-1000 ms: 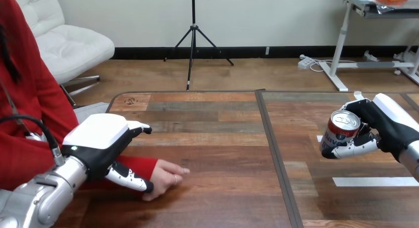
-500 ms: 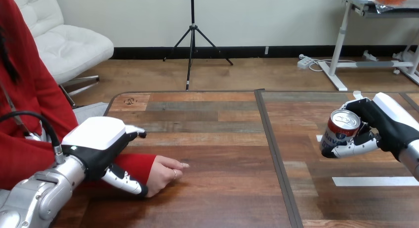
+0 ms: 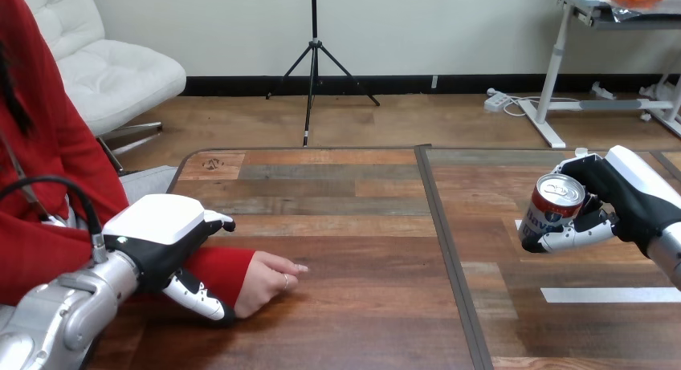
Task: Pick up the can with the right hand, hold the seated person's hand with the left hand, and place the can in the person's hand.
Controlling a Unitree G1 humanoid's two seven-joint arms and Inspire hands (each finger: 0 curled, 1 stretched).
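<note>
A red and silver can [image 3: 554, 205] hangs tilted above the table's right part, and my right hand [image 3: 634, 197] is shut on it, fingers [image 3: 566, 240] curled under its side. At the left, the person's hand [image 3: 269, 278] rests palm down on the wooden table [image 3: 353, 225], its red sleeve [image 3: 221, 267] running back towards the left edge. My left hand [image 3: 156, 237] sits over that sleeve at the wrist. Its thumb [image 3: 197, 299] lies along the near side and its fingers [image 3: 218, 221] reach over the far side, so the wrist lies loosely between them.
A dark seam [image 3: 448, 258] runs front to back down the table's middle. White tape strips [image 3: 606, 294] lie on the right half below my right hand. The person's torso fills the left edge.
My left hand has come down and nearer to me, settling onto the person's wrist. The person's hand has shifted slightly. My right hand with the can has barely moved.
</note>
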